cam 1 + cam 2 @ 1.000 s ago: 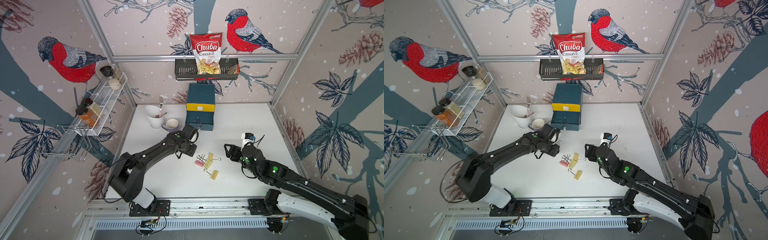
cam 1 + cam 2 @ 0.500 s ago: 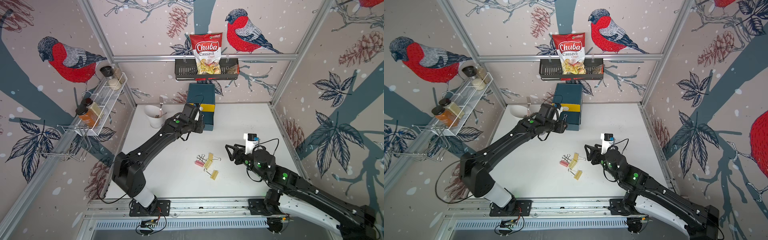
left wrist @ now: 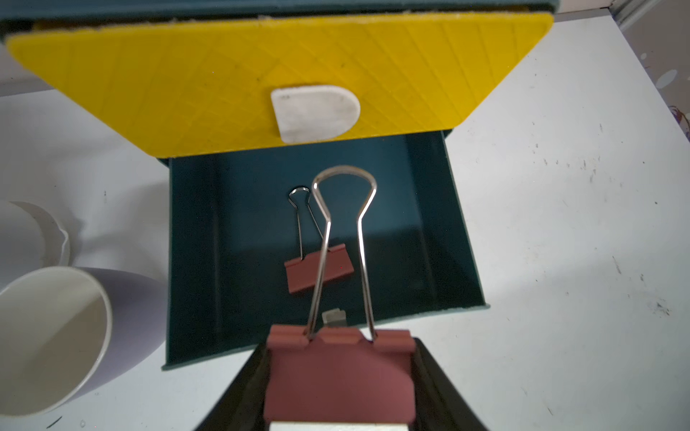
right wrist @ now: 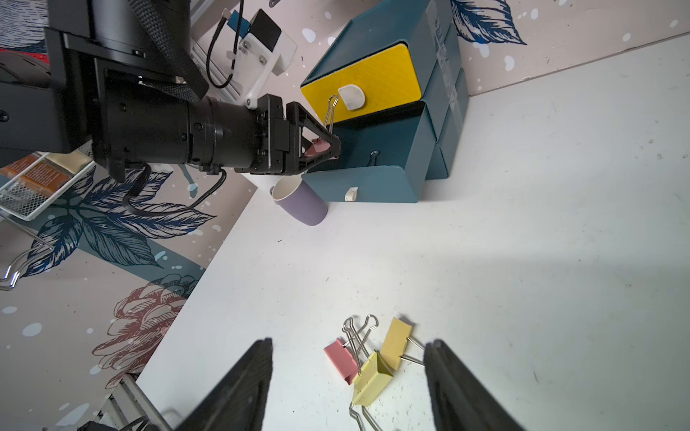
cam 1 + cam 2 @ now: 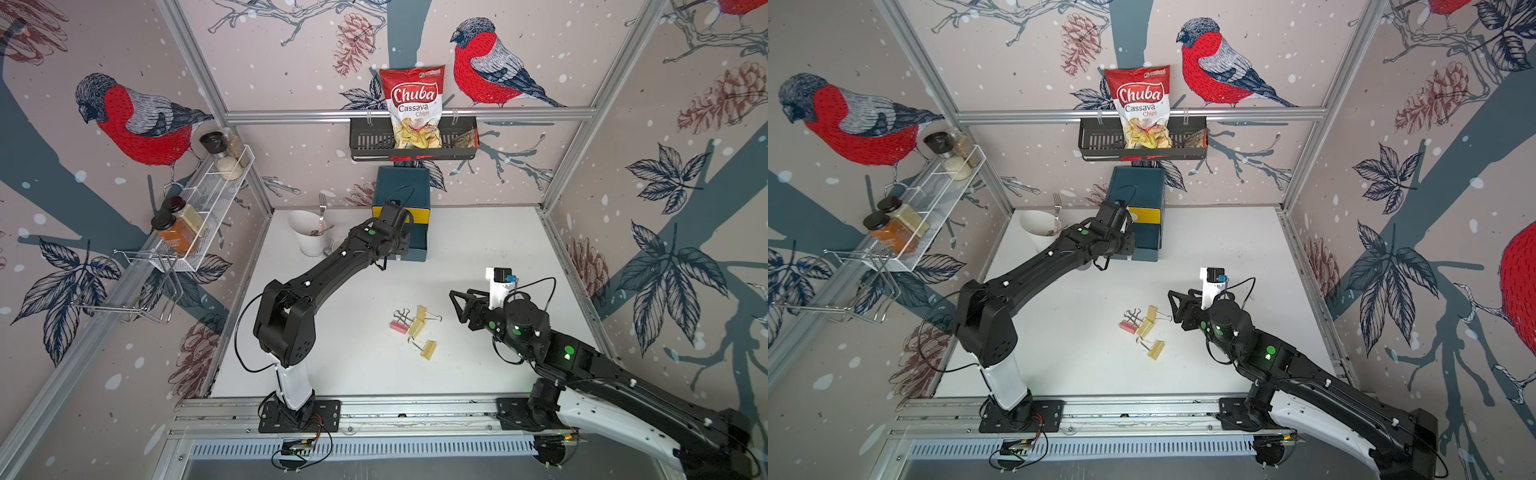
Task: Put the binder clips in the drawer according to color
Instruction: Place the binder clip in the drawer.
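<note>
The teal drawer chest [image 5: 402, 194] stands at the back wall, its yellow top front [image 3: 261, 82] shut and the teal middle drawer [image 3: 437, 239] pulled out. One pink binder clip [image 3: 319, 272] lies inside it. My left gripper [image 3: 339, 347] is shut on another pink binder clip [image 3: 338, 377], held over the open drawer's front edge, and shows from the side in the right wrist view [image 4: 332, 149]. On the table lie a pink clip [image 5: 399, 326] and three yellow clips [image 5: 421, 313] [image 5: 416, 328] [image 5: 429, 349]. My right gripper [image 4: 349, 345] hangs open just right of them.
A purple cup [image 4: 302, 203] stands left of the open drawer, beside a white cup [image 5: 309, 237] holding a fork. A black wire basket [image 5: 365, 143] with a chips bag hangs above the chest. A wire spice rack [image 5: 199, 212] lines the left wall.
My left arm has swung from beside the loose clips up to the open drawer, carrying the pink clip. The right arm has risen slightly.
</note>
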